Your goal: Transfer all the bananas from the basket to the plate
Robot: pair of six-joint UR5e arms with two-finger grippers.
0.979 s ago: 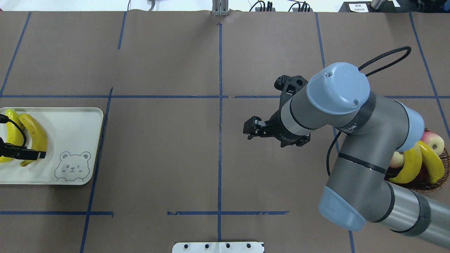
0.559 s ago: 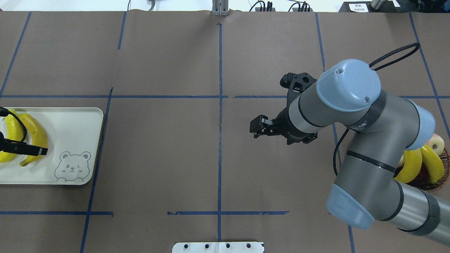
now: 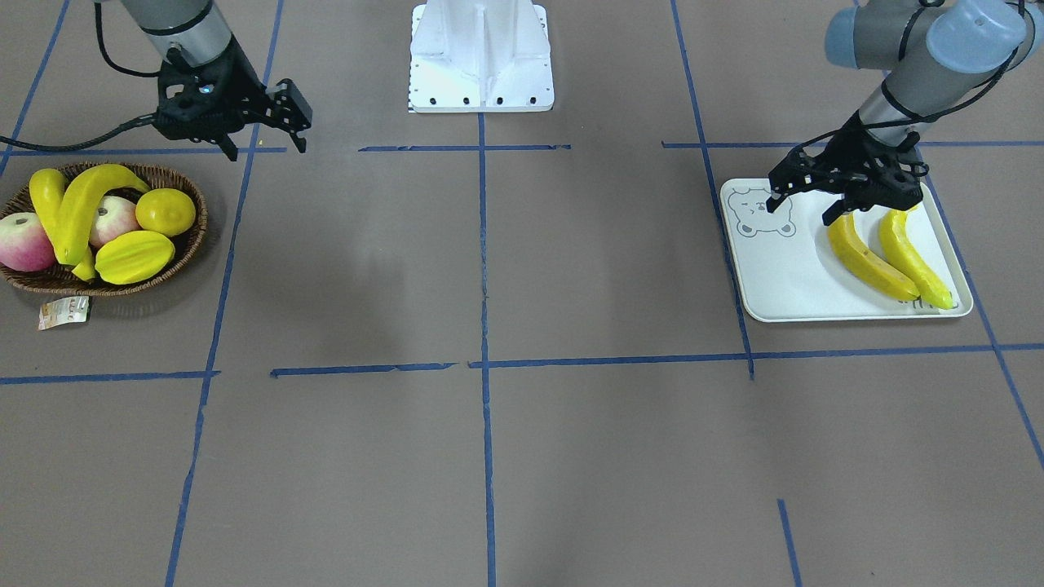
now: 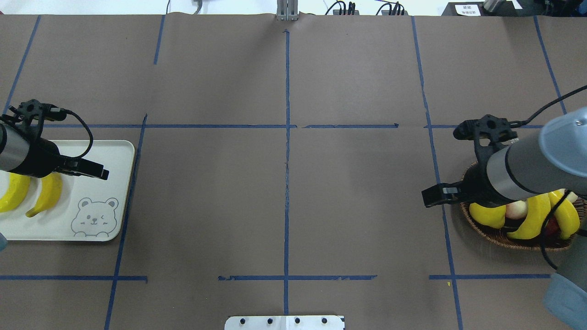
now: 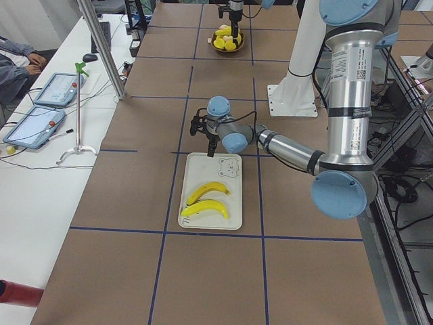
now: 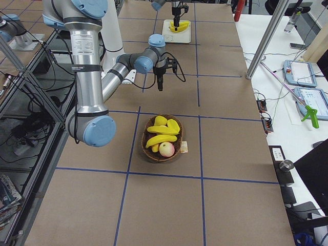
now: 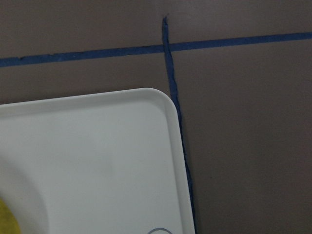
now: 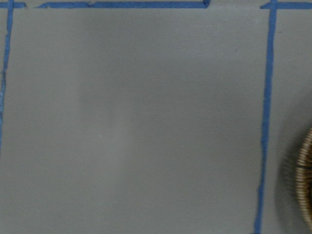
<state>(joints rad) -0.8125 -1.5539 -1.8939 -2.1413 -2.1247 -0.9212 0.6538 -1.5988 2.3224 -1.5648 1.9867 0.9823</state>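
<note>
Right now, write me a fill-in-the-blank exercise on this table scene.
The plate holds ___ bananas. Two other bananas lie in the ___. The drawing on the plate shows a ___. The left gripper over the plate holds ___.
Missing words: two, basket, bear, nothing.

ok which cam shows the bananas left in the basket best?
Exterior front-facing: both bananas lie unblocked in the basket. Overhead: the right arm covers part of the basket. Exterior right shows them clear but smaller; exterior left, tiny and far. Right wrist catches only the basket rim; left wrist, none.
</note>
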